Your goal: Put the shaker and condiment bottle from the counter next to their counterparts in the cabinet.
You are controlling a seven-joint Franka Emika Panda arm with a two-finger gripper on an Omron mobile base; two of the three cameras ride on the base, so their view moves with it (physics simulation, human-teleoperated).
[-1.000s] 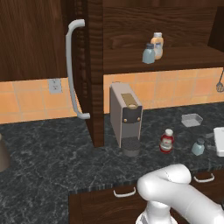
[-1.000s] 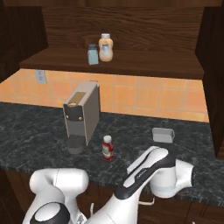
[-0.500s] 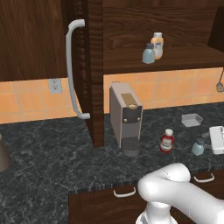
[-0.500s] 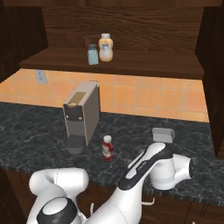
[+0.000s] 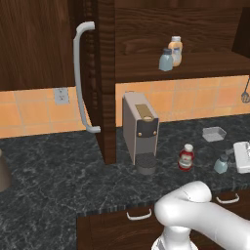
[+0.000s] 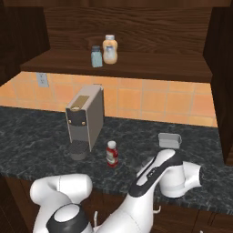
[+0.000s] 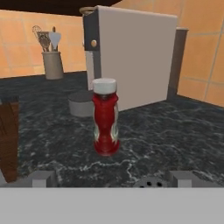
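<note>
The shaker (image 5: pixel 221 164) stands upright on the worktop (image 5: pixel 58 171), right of the red bottle (image 5: pixel 185 157) and just beside the white hand at the right edge of the left base view. In the hand view its perforated grey cap (image 7: pixel 149 183) peeps up at the bottom, between the two finger tips. The gripper (image 7: pixel 112 179) has its jaws spread fully wide and holds nothing; the shaker seems to sit between them or just below, but I cannot tell whether either pad touches it.

It looks small, light and rigid, with smooth translucent walls that may be slippery, so a squeeze across the middle of the body, below the cap, is probably safest. Being light, it would tip easily if one finger arrives first.

The red bottle is likewise small and stiff, taller and narrow-based, so it could topple; its waisted body (image 7: pixel 105 127) under the white cap offers a natural hold.

Left of it stands the coffee machine (image 5: pixel 140 131). Above, on the cabinet (image 5: pixel 44 44) shelf, the matching shaker (image 5: pixel 165 60) and tan bottle (image 5: pixel 176 49) wait, touching or nearly so.
</note>
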